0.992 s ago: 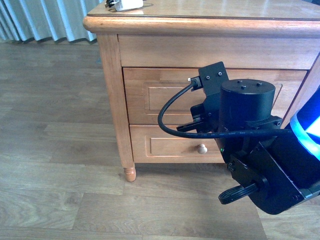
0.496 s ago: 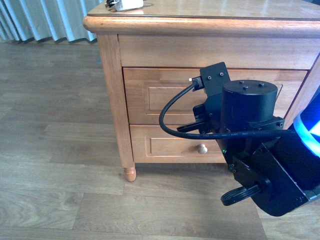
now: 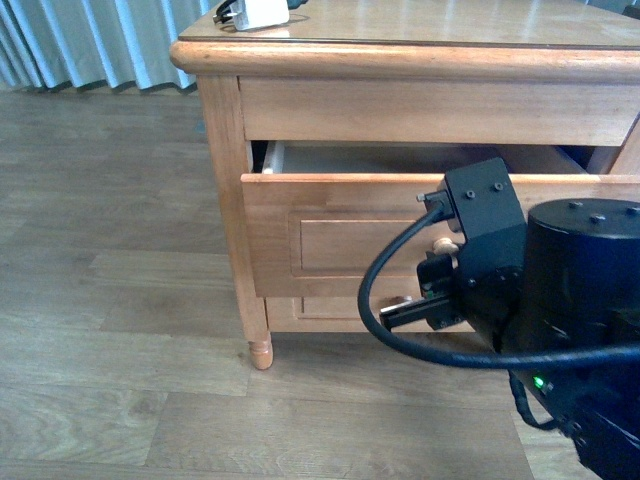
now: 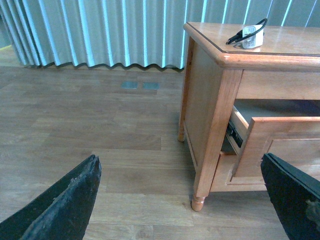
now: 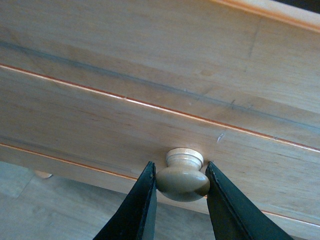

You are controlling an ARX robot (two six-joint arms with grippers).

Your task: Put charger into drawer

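While the right gripper pinched the knob, drawer: stood partway open, pale inside visible under the cabinet top.
Right fingers: clenched on the knob, one each side, both touching it.
Left gripper: fingers spread wide with nothing between them, above the floor, well apart from the drawer.
Charger: white block sat on the cabinet top near its left edge, not in the drawer.
Cable: thin and black, lay looped beside the charger.
Lower drawer: was shut, mostly hidden behind the right arm.
Arm cord: thick and black, looped in front of the drawer panel.
Curtain: pale blue pleats hung behind the cabinet.
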